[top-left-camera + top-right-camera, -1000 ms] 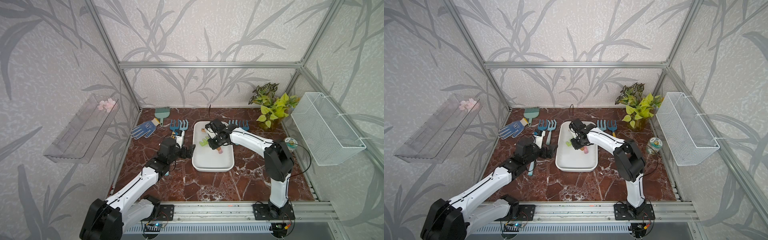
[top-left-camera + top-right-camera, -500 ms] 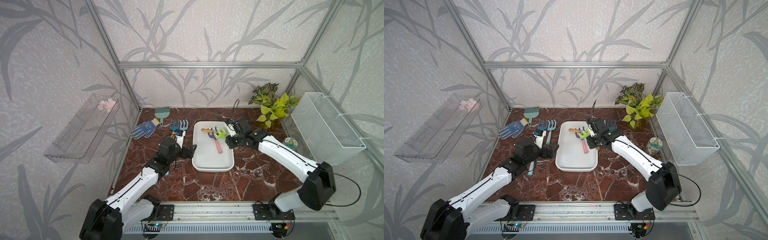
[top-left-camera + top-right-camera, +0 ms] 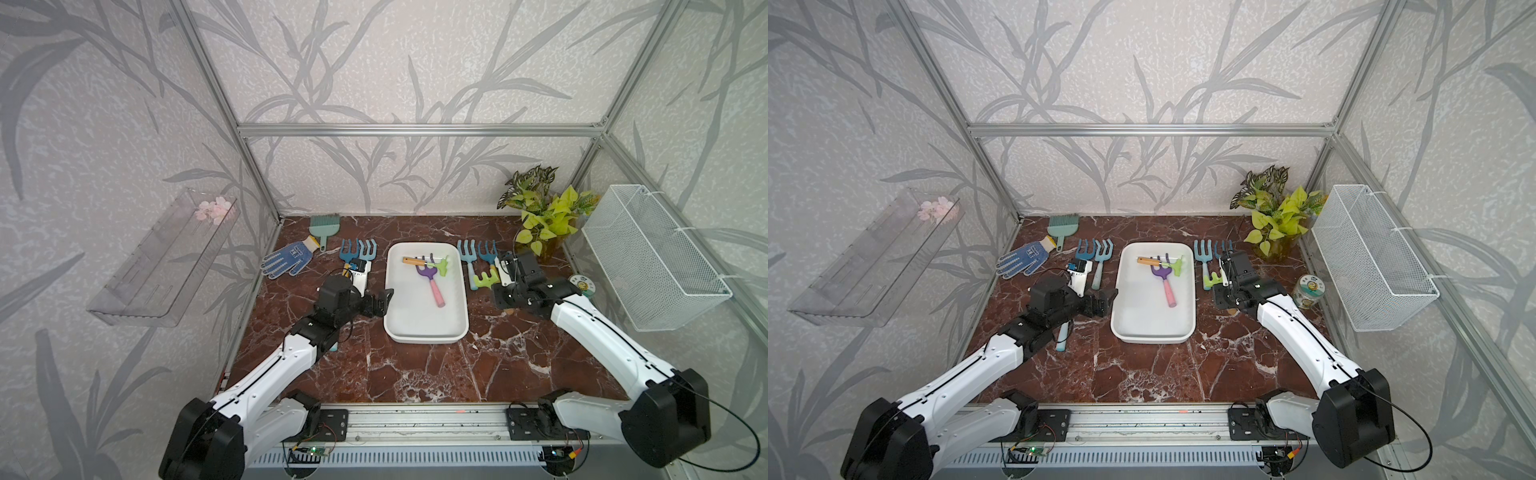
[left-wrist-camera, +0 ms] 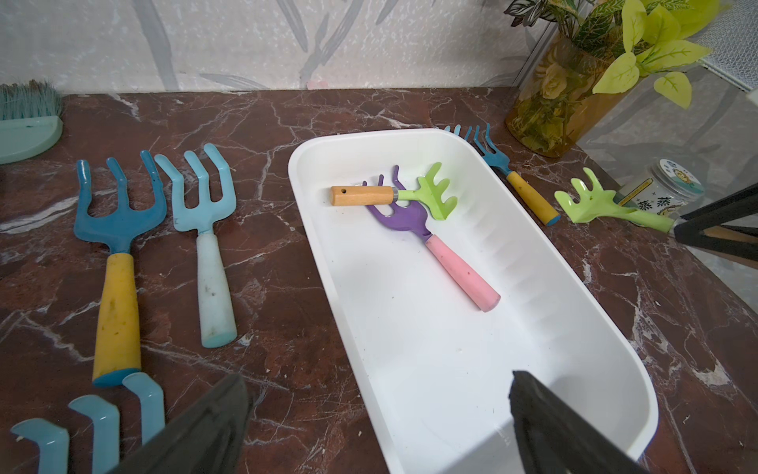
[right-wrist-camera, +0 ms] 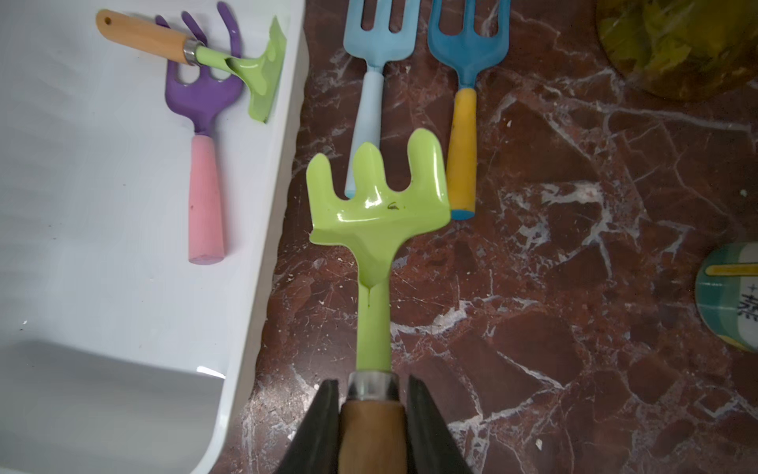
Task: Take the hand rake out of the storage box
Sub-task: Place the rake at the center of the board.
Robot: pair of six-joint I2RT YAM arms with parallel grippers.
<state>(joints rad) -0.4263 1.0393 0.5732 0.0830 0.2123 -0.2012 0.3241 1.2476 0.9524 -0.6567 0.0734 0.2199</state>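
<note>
The lift-out looks done. The right jaws are clamped narrow on the wooden handle of a lime-green metal hand rake (image 5: 375, 213), just behind its steel collar. The rake is already outside the shallow white plastic storage box (image 3: 419, 320). In both top views it sits just beside the box's right-hand long wall, over the red-brown marble desk (image 3: 415, 374), with its tines towards the back wall. Whether the tines touch the desk I cannot tell.

Its head lies close to the handle ends of two forks on the desk, a pale-blue fork (image 5: 371, 82) and a dark-blue fork with a yellow handle (image 5: 463, 135).

The left jaws stand wide and hold nothing. They hover at the box's left-hand wall near its front corner, one finger (image 4: 197, 431) over the desk and the other over the box floor.

So the step in hand is the put-down. I judge the next move to be lowering the rake onto bare marble nearer the front, clear of the fork handles and the small round jar (image 5: 734, 295), and only then opening the jaws.

The box is not empty (a second lime-green rake (image 4: 434, 193) lies across the tines of a purple fork with a pink handle (image 4: 459, 266)). If that rake is wanted too, its wooden handle points towards the left arm's side.
</note>
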